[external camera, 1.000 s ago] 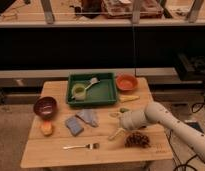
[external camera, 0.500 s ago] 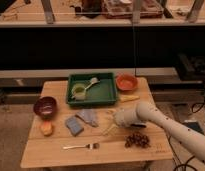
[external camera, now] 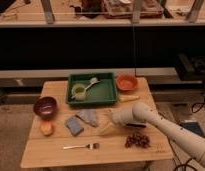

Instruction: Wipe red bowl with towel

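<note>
A dark red bowl [external camera: 45, 106] stands at the table's left edge. An orange-red bowl [external camera: 127, 82] stands at the back right, beside the green tray. A crumpled grey towel [external camera: 88, 117] lies in the middle of the table, next to a blue sponge [external camera: 73, 126]. My gripper [external camera: 107, 128] comes in from the right on a white arm [external camera: 156, 122] and sits low over the table, just right of the towel. It is close to the towel's right edge; I cannot tell whether it touches it.
A green tray [external camera: 103, 95] at the back holds a yellow-green cup [external camera: 78, 91] and a brush [external camera: 92, 81]. An orange fruit [external camera: 46, 129] lies in front of the dark bowl. A fork [external camera: 82, 146] lies near the front edge, and a brown cluster [external camera: 137, 140] at the front right.
The arm has moved slightly left and down, bringing my gripper closer to the towel. The objects on the table have not moved.
</note>
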`<state>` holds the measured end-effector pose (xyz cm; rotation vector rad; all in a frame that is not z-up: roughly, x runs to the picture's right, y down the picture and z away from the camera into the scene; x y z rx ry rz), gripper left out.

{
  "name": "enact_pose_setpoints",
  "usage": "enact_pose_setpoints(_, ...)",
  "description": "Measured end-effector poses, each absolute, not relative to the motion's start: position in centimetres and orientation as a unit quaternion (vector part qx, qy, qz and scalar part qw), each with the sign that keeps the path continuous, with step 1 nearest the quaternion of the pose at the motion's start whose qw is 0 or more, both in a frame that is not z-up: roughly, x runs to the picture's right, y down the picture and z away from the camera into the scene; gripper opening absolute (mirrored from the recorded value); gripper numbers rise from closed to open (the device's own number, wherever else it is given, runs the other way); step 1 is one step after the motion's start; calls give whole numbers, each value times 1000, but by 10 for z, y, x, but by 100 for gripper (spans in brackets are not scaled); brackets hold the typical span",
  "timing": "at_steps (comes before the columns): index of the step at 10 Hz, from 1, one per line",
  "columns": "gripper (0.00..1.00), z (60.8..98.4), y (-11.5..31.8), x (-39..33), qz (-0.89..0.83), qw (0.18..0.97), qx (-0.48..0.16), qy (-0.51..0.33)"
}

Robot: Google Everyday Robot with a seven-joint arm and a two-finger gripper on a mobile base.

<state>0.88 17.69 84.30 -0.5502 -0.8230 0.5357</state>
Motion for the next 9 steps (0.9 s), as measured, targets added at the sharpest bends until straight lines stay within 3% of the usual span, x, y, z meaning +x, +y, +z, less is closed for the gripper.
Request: enact_pose_setpoints(9, 80, 849, 158, -45, 227, 842, -258, -416)
